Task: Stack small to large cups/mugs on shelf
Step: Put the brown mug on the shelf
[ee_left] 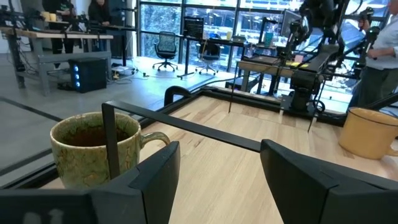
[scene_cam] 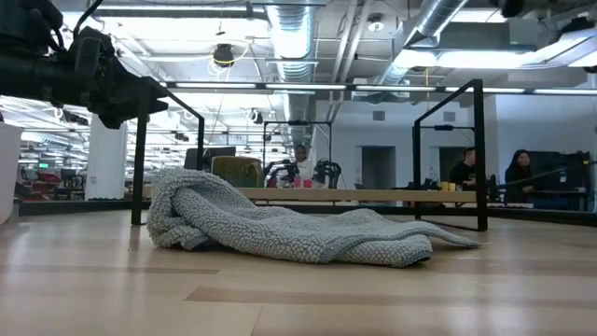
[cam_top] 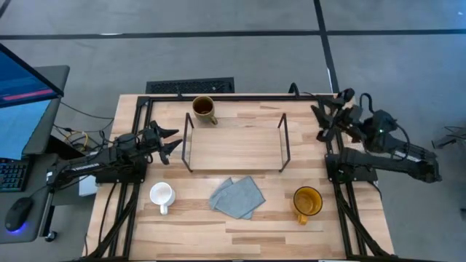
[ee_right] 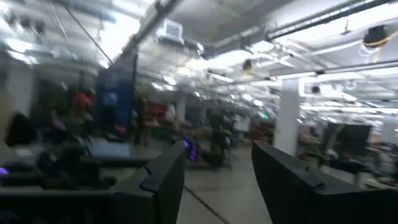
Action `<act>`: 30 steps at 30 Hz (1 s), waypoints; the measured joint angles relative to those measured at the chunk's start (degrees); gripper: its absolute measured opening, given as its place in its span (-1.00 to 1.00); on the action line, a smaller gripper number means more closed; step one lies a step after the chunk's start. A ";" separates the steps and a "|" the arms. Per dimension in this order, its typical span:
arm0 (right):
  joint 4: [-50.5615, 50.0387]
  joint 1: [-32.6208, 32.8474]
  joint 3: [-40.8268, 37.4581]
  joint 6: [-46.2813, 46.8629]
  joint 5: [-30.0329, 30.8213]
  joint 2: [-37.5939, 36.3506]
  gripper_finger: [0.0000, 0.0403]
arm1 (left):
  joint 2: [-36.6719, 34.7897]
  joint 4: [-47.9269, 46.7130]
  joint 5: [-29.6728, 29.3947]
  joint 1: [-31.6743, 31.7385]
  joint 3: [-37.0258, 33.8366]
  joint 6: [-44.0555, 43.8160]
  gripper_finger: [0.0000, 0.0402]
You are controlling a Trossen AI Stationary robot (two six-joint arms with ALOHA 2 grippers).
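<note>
The olive-brown mug stands on the table at the far side, just behind the shelf; it also shows in the left wrist view. The small white mug stands near the front left. The yellow-amber mug stands near the front right and shows in the left wrist view. My left gripper is open and empty, left of the shelf. My right gripper is open and empty, raised at the table's far right, and points away from the table.
A grey-blue cloth lies crumpled between the white and yellow mugs, in front of the shelf; it shows in the middle of the low view. A keyboard lies beyond the far edge. People stand in the room behind.
</note>
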 joint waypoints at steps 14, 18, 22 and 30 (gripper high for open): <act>-0.01 -0.02 12.38 4.50 12.11 13.61 0.04 | 0.00 0.00 -0.02 0.00 0.01 -0.02 0.07; -0.03 0.00 12.69 5.90 12.04 14.38 0.04 | 0.00 0.00 0.00 0.00 -0.01 -0.02 0.07; -0.04 -0.02 12.72 11.37 12.01 14.80 0.04 | 0.00 0.00 -0.01 0.00 -0.01 -0.02 0.07; 4.48 0.00 12.75 11.90 7.13 19.72 0.04 | 0.00 -0.01 -0.01 0.00 0.01 -0.02 0.07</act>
